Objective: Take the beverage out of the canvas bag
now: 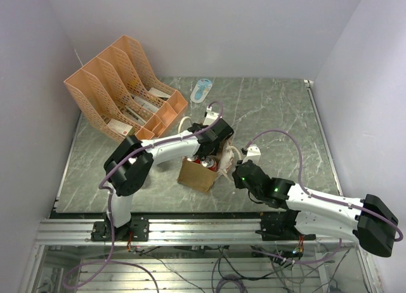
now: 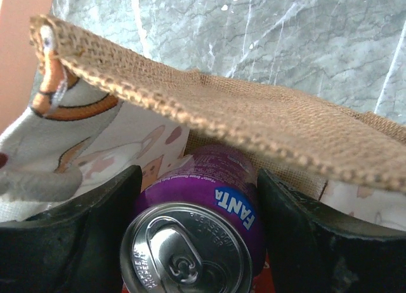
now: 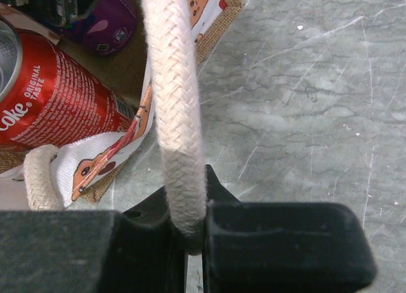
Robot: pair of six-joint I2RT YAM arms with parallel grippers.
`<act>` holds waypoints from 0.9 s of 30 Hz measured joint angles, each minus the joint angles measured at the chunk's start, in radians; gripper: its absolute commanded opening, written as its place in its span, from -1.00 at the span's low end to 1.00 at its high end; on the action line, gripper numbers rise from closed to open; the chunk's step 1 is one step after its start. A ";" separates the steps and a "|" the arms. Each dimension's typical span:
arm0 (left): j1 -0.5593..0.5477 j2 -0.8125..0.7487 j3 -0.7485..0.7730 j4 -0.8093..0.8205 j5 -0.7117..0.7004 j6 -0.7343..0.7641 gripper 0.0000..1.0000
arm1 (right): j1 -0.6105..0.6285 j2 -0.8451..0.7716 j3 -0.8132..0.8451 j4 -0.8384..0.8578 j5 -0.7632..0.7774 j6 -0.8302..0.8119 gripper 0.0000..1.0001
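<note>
The canvas bag (image 1: 196,174) stands near the table's middle, its mouth open. My left gripper (image 1: 212,155) reaches down into it. In the left wrist view my gripper (image 2: 198,180) has one black finger pressed against each side of a purple Fanta can (image 2: 203,223), under the bag's burlap rim (image 2: 254,125). My right gripper (image 1: 240,172) is at the bag's right side. In the right wrist view it (image 3: 190,223) is shut on a cream rope handle (image 3: 174,103). A red Coke can (image 3: 57,96) lies in the bag beside the purple can (image 3: 104,23).
An orange plastic file rack (image 1: 120,90) with papers stands at the back left. A small white and blue object (image 1: 202,90) lies at the back centre. The marble tabletop (image 1: 279,115) has white walls on three sides.
</note>
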 measured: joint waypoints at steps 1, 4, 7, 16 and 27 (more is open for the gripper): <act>0.002 -0.002 0.000 0.002 0.007 0.005 0.15 | 0.000 0.002 0.000 0.000 0.000 0.000 -0.90; 0.003 -0.008 0.000 0.001 0.027 0.008 -0.03 | 0.002 0.005 0.000 0.000 0.000 0.001 -0.90; 0.004 -0.027 -0.004 0.002 0.064 0.016 -0.13 | 0.003 0.005 0.000 0.000 0.001 0.003 -0.90; 0.005 -0.231 -0.048 0.019 0.150 0.030 -0.41 | 0.006 0.011 0.000 0.000 0.011 0.005 -0.89; 0.005 -0.433 -0.139 0.042 0.223 0.026 -0.61 | 0.006 0.018 0.004 0.000 0.014 0.007 -0.89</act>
